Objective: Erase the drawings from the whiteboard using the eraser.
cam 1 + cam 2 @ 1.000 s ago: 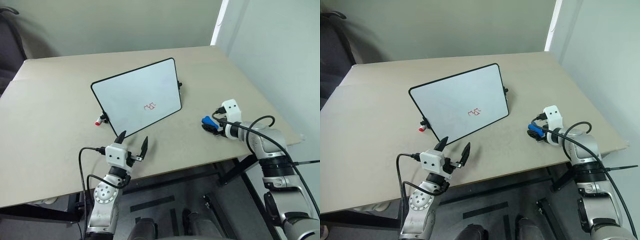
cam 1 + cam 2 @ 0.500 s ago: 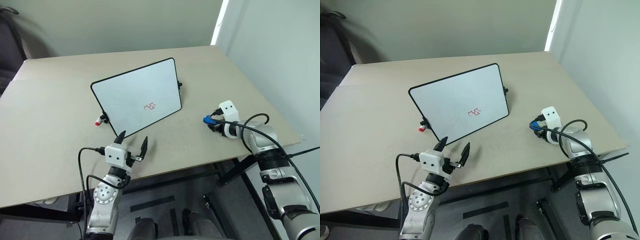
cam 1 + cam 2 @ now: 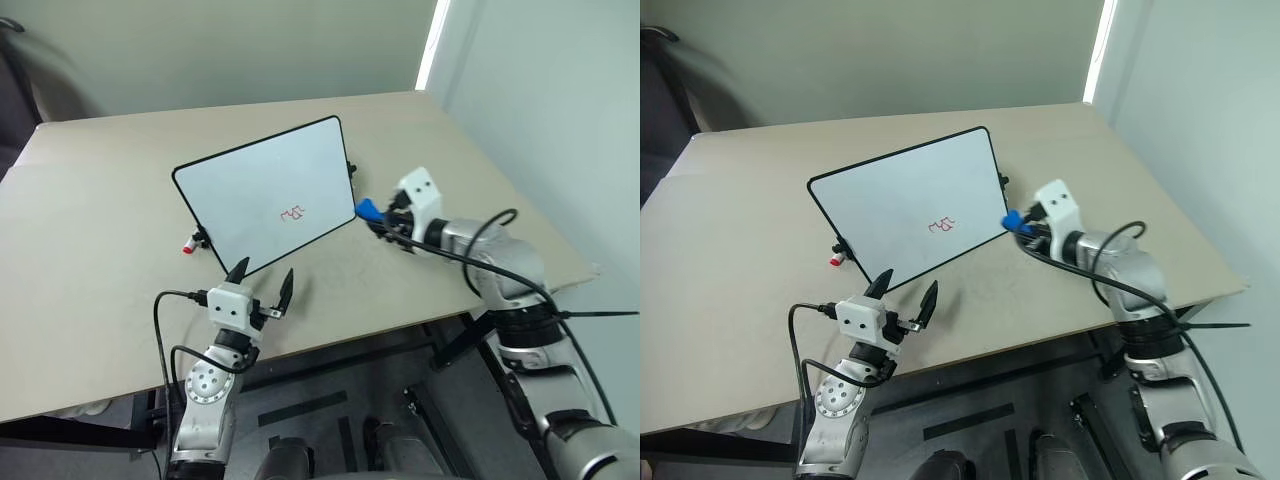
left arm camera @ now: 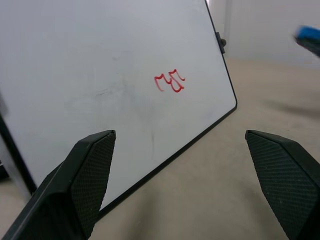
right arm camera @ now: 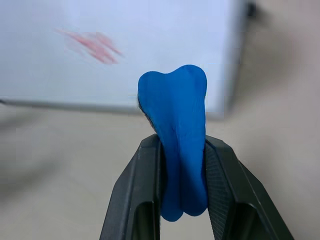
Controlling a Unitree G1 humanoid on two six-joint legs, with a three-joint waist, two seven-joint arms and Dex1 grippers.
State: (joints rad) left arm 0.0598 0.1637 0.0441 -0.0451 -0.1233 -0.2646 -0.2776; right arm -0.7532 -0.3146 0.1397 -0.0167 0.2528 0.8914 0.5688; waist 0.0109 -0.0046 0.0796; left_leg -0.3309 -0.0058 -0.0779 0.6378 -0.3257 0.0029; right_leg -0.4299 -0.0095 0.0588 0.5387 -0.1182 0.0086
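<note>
Blue eraser (image 5: 179, 145) pinched in right end effector (image 3: 374, 212) beside whiteboard (image 3: 262, 193); left end effector (image 3: 262, 283) agape, low

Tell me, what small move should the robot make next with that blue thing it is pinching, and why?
Probably carry the small blue eraser block, squeezed in the right gripper, a little further across to the red squiggly drawing on the black-framed white whiteboard and press it there. The eraser hangs just off the board's edge, not yet over the marks, which are unerased. The left gripper stands open and holds nothing.
</note>
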